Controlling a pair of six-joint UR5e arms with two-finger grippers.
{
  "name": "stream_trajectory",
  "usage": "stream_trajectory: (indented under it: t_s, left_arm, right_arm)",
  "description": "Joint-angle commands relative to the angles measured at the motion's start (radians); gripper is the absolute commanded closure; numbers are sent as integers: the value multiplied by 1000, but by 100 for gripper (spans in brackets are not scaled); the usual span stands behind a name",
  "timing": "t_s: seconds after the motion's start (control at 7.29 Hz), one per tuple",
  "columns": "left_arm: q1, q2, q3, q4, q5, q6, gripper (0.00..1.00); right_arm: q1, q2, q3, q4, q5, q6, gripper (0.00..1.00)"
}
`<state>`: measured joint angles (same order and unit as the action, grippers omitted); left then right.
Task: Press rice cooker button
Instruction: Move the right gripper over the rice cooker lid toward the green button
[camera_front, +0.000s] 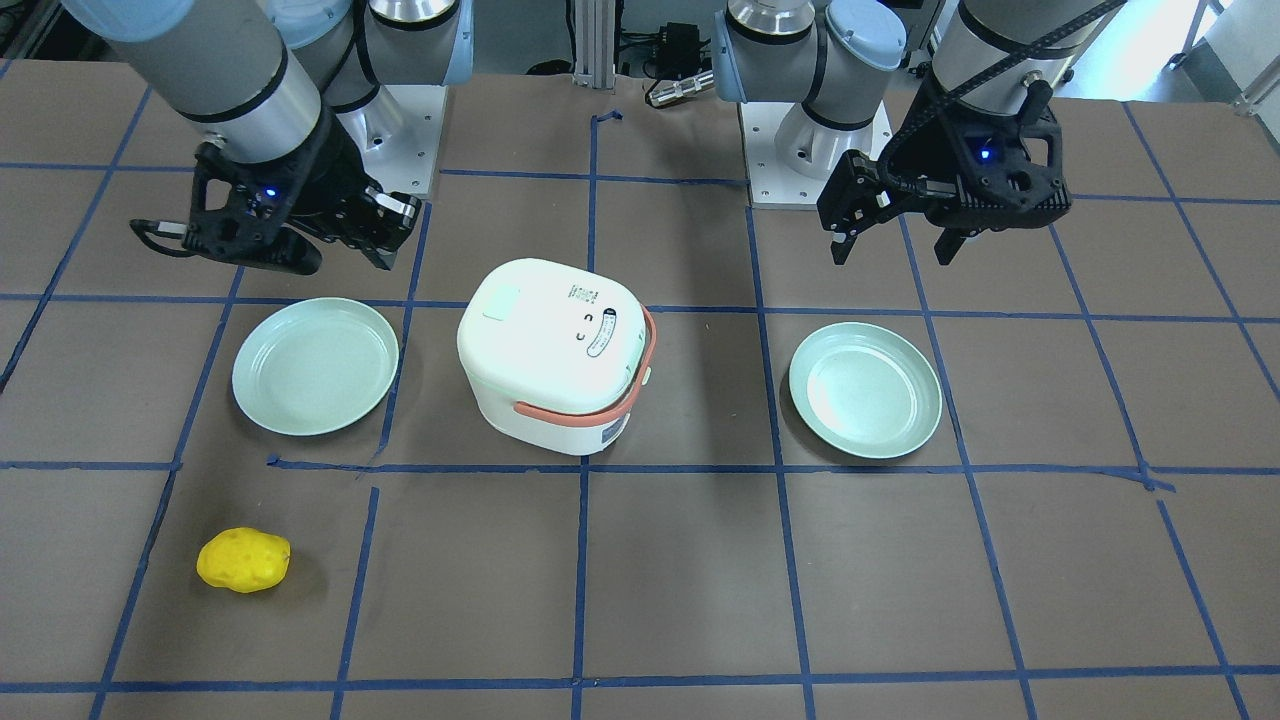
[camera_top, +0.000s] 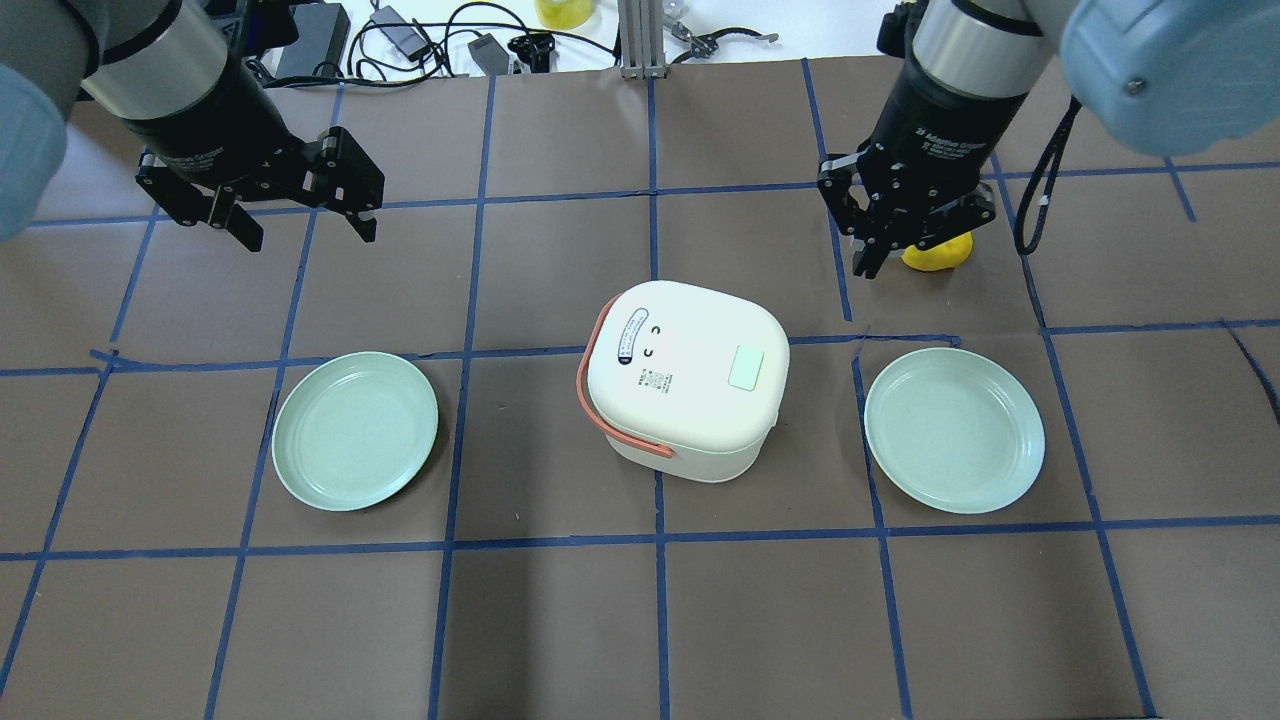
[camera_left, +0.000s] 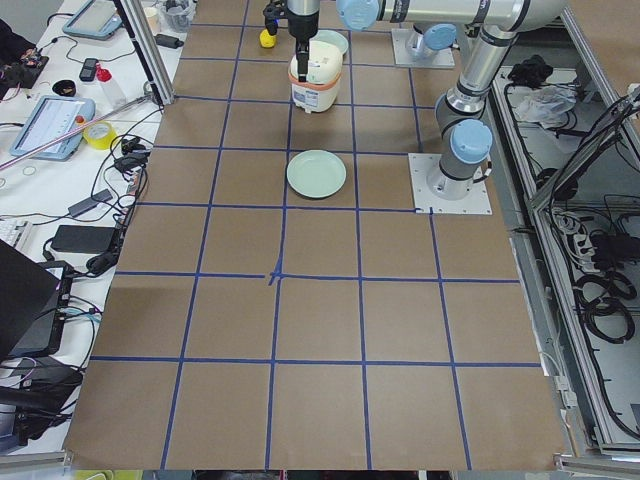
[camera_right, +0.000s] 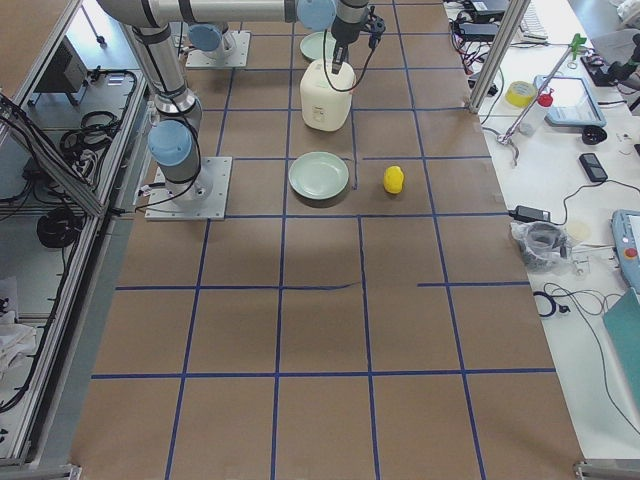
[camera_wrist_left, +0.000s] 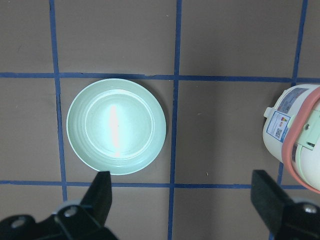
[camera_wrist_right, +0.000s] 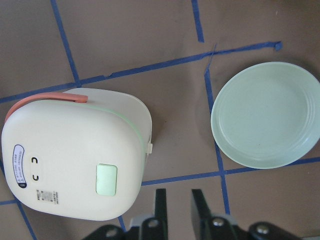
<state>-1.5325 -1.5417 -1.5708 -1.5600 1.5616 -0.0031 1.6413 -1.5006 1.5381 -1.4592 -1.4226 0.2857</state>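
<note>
The white rice cooker (camera_top: 690, 385) with a salmon handle stands mid-table, lid closed. Its pale mint button (camera_top: 746, 367) sits on the lid near the edge on my right arm's side. The button also shows in the front view (camera_front: 497, 303) and the right wrist view (camera_wrist_right: 107, 179). My right gripper (camera_top: 866, 262) hovers beyond the cooker's right corner, apart from it. Its fingers are drawn close together and hold nothing (camera_wrist_right: 177, 197). My left gripper (camera_top: 308, 236) is open and empty, far to the cooker's left, above the table (camera_wrist_left: 181, 180).
Two mint plates lie either side of the cooker, one on the left (camera_top: 355, 430) and one on the right (camera_top: 955, 430). A yellow potato-like toy (camera_front: 243, 560) lies on the table past the right gripper. Cables and clutter lie off the table's far edge.
</note>
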Motion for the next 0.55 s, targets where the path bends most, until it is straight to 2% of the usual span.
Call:
stream_trajectory:
  t_s: [0.0, 0.14, 0.41]
  left_arm:
    - [0, 0, 0, 0, 0, 0, 0]
    - [0, 0, 0, 0, 0, 0, 0]
    - [0, 0, 0, 0, 0, 0, 0]
  right_arm:
    - [66, 20, 74, -90, 7, 82, 100]
    - [87, 28, 117, -160, 7, 101, 100]
    - [115, 29, 178, -217, 10, 119, 100]
